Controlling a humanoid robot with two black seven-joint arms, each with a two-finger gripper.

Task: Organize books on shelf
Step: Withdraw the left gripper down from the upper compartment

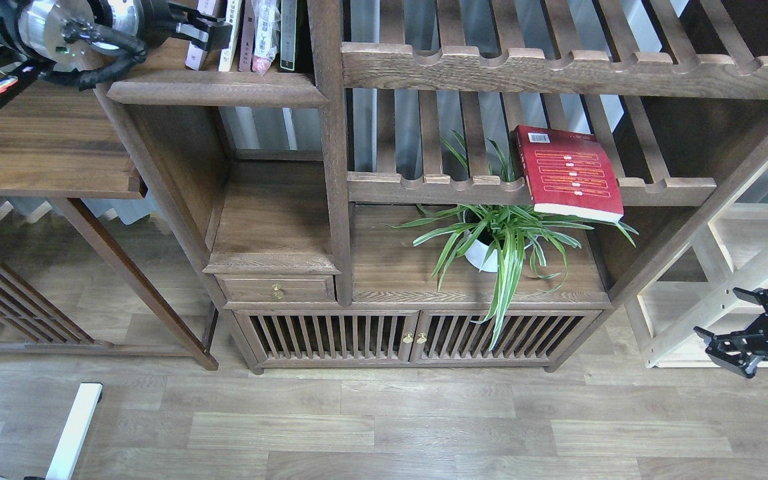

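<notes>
While the red book (571, 172) is lying flat on a slatted rack (531, 190) at the right, with its near edge sticking out past the scalloped rail above a potted plant (497, 233), the shelf (217, 90) at the far left is already carrying standing volumes. In the head view, a pale book (194, 40) and a yellow-green one (231, 37) are standing upright there, with a plastic-wrapped pink item (264, 33) and a thin dark volume (289, 33) just to their right.

The left hand (207, 33) is reaching in at the top left, its fingers open, one of them across the front of the pale book's spine; whether it is pressing on it, I cannot tell. The right hand (744, 337) is hanging low at the right edge, well apart from everything, with its fingers spread and nothing between them.

The red book is looking like the one not yet shelved. As a paperback it is probably light, but its covers are likely bending under a corner pinch, and the glossy cover may be slippery. The overhanging near edge is offering the best hold: one finger above, one below, close to the spine side, where the pages are staying together. The plant leaves just beneath are crowding that approach, so a low entry is risking a snag.
</notes>
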